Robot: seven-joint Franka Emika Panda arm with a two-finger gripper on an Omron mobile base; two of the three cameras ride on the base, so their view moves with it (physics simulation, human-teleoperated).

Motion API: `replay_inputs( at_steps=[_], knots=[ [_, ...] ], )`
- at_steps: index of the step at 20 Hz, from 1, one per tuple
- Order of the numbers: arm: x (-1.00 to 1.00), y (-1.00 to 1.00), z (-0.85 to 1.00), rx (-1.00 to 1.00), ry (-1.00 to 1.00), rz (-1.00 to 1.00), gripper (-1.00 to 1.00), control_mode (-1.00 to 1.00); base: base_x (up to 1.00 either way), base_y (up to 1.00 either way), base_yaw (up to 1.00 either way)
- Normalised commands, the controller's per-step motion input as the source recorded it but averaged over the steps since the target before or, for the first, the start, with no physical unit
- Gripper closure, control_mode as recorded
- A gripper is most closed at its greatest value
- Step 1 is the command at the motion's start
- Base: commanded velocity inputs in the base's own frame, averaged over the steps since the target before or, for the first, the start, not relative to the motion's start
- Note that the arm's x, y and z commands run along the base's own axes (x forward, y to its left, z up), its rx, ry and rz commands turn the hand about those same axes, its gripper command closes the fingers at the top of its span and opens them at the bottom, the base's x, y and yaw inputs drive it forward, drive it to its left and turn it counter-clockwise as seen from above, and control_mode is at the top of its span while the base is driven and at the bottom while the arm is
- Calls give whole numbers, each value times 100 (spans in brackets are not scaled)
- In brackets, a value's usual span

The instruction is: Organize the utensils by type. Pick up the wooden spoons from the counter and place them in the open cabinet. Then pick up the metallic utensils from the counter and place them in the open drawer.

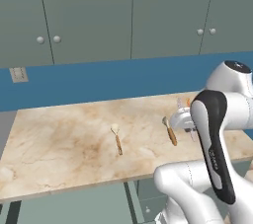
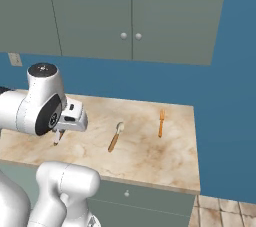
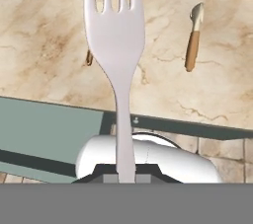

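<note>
— Two wooden spoons (image 1: 117, 139) lie on the counter (image 1: 59, 144), well apart from each other; the second spoon (image 1: 170, 130) sits just beside the arm in the left base view.

— And the metal utensil?

— A silver-grey fork (image 3: 115, 45) stands up from the bottom of the hand view, tines toward the top, its handle running down between the finger tips. The gripper (image 3: 124, 177) is pinched onto that handle, holding it above the counter.

— Where is the gripper in the base views?

— In the right base view the gripper (image 2: 59, 136) hangs over the counter's near left part, with the fork's pale end poking out below it.

— Anything else there?

— An orange fork (image 2: 161, 122) lies near the counter's far right end. The upper cabinets (image 2: 130, 16) show closed doors with round knobs.
</note>
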Motion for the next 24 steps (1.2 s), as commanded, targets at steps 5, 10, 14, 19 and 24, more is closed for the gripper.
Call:
replay_inputs(
  at_steps=[5,10,14,19,24],
  knots=[
    [0,7,4,0,3,4,100,-100,0,0,0],
    [0,0,0,0,0,0,100,-100,0,0,0],
    [0,0,0,0,0,0,100,-100,0,0,0],
    [0,0,0,0,0,0,100,-100,0,0,0],
    [-2,0,0,0,0,1,100,-100,0,0,0]
  ],
)
